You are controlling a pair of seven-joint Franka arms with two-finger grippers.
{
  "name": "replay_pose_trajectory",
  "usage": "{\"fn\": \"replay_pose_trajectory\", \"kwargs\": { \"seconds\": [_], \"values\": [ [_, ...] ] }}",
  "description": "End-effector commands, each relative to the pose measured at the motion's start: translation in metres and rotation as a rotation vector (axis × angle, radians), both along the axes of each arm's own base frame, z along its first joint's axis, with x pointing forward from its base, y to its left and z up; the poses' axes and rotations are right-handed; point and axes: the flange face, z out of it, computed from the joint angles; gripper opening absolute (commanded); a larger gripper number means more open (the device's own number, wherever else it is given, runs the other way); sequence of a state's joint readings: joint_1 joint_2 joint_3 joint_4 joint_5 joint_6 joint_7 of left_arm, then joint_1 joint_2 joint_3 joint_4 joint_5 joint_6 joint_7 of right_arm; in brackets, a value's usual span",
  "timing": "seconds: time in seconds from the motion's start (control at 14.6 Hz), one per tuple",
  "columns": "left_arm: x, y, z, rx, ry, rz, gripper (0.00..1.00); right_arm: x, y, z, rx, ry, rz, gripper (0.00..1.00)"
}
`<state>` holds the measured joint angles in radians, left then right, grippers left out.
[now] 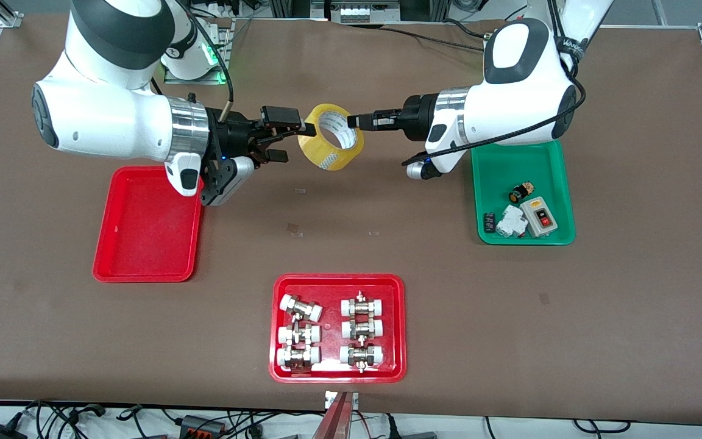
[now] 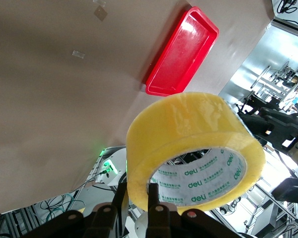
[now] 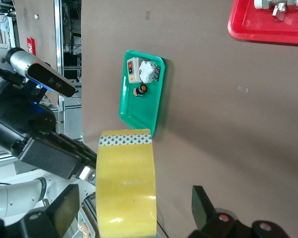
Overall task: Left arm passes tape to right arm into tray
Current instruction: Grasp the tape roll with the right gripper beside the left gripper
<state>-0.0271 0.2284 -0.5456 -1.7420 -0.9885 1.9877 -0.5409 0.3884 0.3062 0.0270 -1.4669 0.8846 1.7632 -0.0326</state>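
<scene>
Brown tabletop [image 1: 387, 244], lab bench, cables along the near edge. Items as they run across the front view, right arm's end first:

1. Plain red tray [image 1: 147, 268]: empty, toward the right arm's end of the table. This is your drop target; also seen from the left wrist cam [image 2: 186, 52].

2. Right gripper [image 1: 290, 141]: up in the air over bare table, just beside the tape roll. Fingers spread wide, holding nothing. In the right wrist view its pads [image 3: 203, 208] sit either side of the roll w/ gaps showing, so no contact yet.

3. Tape [image 1: 331, 145]: translucent yellow packing roll, pale printed core, held mid-air btwn the two grippers, over bare table at the mid-span. Tilted, bore facing partly toward the front cam.

4. Left gripper [image 1: 356, 121]: fingers pinched shut on the tape, one finger [image 2: 153, 198] inside the core, the other outside the wall.

5. Red tray w/ pipe fittings [image 1: 339, 373]: nearer the front cam, not your target.

6. Green tray [image 1: 524, 164]: under the left arm, holds switch parts.

Risks, by judgement:
- If you release the left grip before the right fingers bear on the roll, it drops and, being round, prob. rolls off across the table.
- Roll is wide vs. the right finger spread; an off-centre approach could knock it askew in the left pinch.
- Smooth tape face may slip under a light squeeze.
- Both grippers are close; advancing further risks finger-to-finger contact.
</scene>
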Motion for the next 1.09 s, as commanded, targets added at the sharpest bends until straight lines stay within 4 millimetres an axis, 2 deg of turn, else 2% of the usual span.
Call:
{"fn": "replay_pose_trajectory", "kwargs": {
  "seconds": [0.0, 1.02],
  "values": [
    [0.002, 0.0, 0.012, -0.032, -0.018, -0.017, 0.0, -0.003, 0.019, 0.004, 0.027, -0.028, 0.011, 1.0],
    [0.003, 0.001, 0.012, -0.034, -0.025, -0.019, 0.0, -0.006, 0.023, -0.006, 0.016, 0.008, 0.028, 0.99]
  ]
}}
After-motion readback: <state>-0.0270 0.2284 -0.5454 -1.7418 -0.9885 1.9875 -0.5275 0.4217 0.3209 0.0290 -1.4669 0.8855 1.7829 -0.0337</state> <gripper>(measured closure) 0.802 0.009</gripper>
